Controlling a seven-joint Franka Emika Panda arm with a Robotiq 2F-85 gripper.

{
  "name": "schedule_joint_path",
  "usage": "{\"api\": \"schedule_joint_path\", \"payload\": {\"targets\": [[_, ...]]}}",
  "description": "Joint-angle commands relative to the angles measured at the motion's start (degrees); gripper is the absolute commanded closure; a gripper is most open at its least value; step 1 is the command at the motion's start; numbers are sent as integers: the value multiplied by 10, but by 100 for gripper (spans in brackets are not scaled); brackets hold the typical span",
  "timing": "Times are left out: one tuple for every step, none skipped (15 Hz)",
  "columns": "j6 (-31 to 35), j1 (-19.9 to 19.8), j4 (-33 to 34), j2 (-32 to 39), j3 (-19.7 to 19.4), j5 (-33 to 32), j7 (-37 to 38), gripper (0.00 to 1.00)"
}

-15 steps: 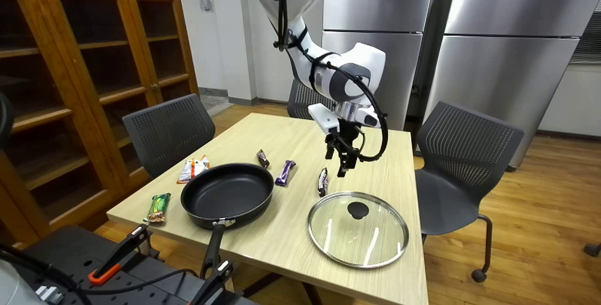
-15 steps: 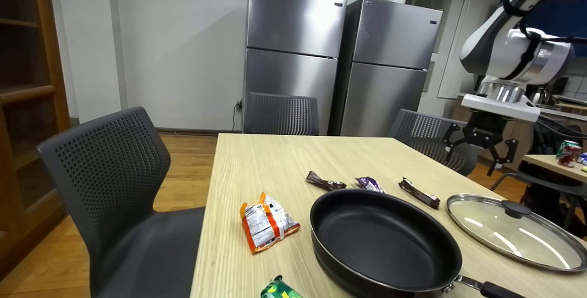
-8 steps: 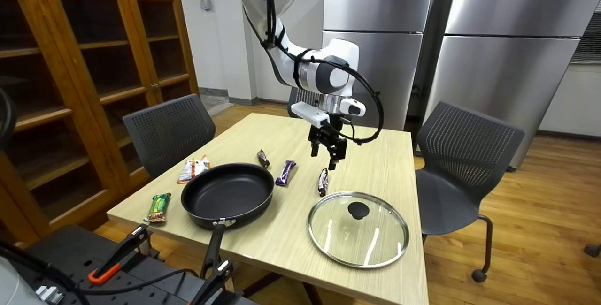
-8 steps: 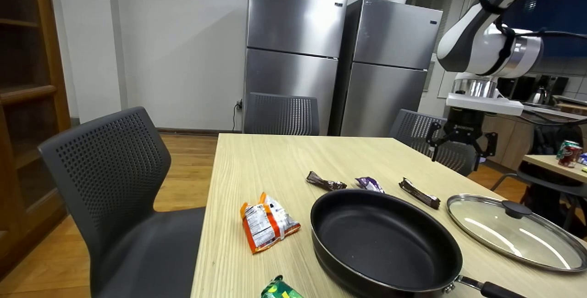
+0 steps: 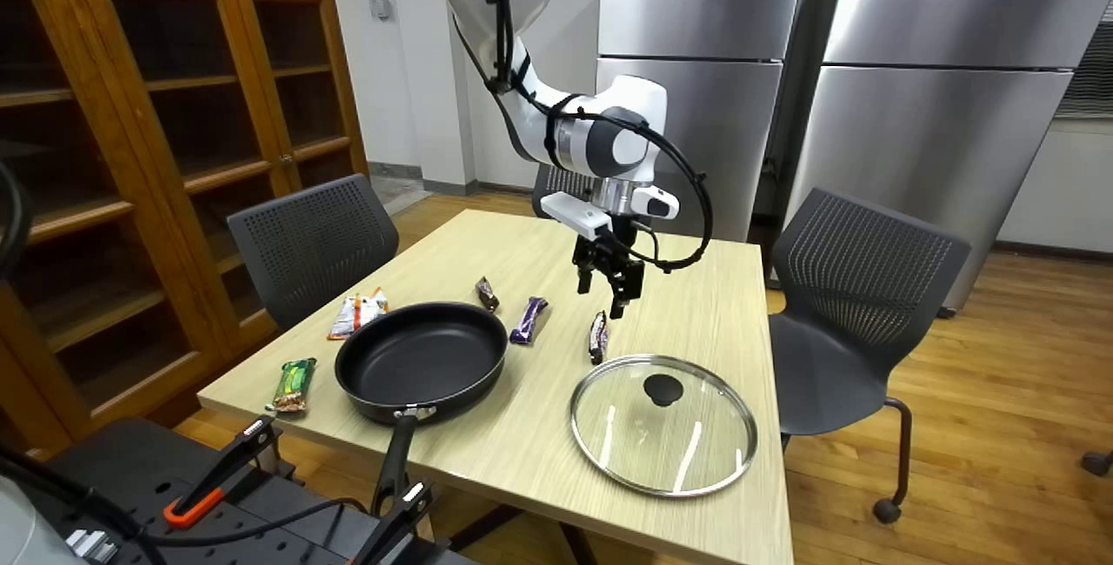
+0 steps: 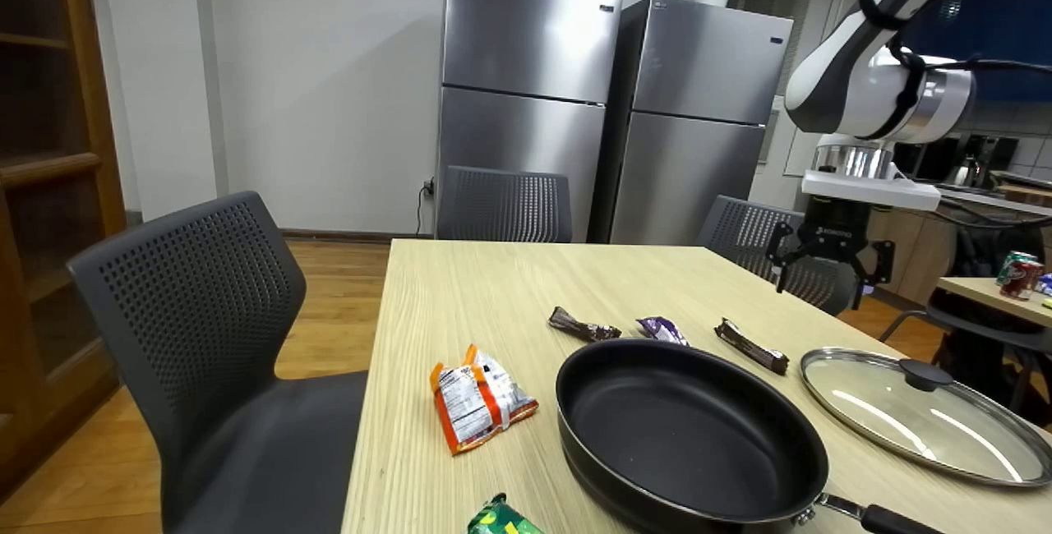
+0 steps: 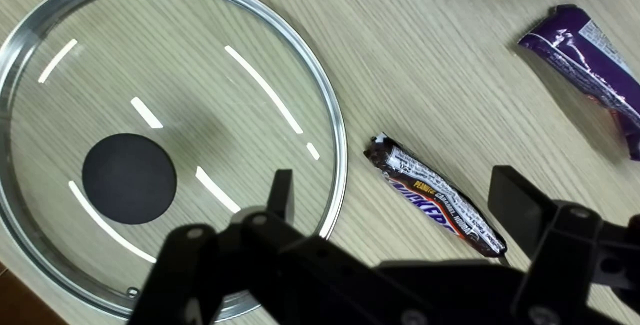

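Wrist view: lid (image 7: 175,130) lies beside Snickers bar (image 7: 436,196)

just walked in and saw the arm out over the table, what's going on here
A robot arm hangs over the table, its gripper open and holding nothing. Closest below it is a Snickers bar lying on the table, untouched; the wrist view frames it between the fingers. A glass lid lies beside the bar, not touching it. The uncovered frying pan and a purple-wrapped bar lie farther off.

Table (image 5: 539,408) has blk pan (image 5: 422,356), snack bag (image 6: 483,402), grn packet (image 5: 294,384), brn bar (image 5: 487,294), purple bar (image 5: 528,322), & candy bar (image 7: 437,196) nr glass lid (image 5: 663,430).
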Motion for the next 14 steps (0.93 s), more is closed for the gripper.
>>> {"api": "schedule_joint_path", "payload": {"targets": [[10,4,16,16,0,2,19,0],[15,5,19,21,0,1,21,0],[23,8,25,28,-1,1,25,0],[27,11,30,35,-2,-2,27,0],[28,15,37,42,-4,-5,31,0],[29,18,43,49,-6,-9,33,0],[30,23,50,56,-8,-13,35,0],[30,27,59,65,-10,-16,38,0],[26,35,71,76,-17,-24,45,0],[19,39,81,83,-21,-31,47,0],[19,44,90,92,-26,-39,51,0],[18,49,99,100,-31,-46,54,0],[16,53,108,108,-35,-53,56,0],[14,56,118,116,-38,-60,58,0]]}}
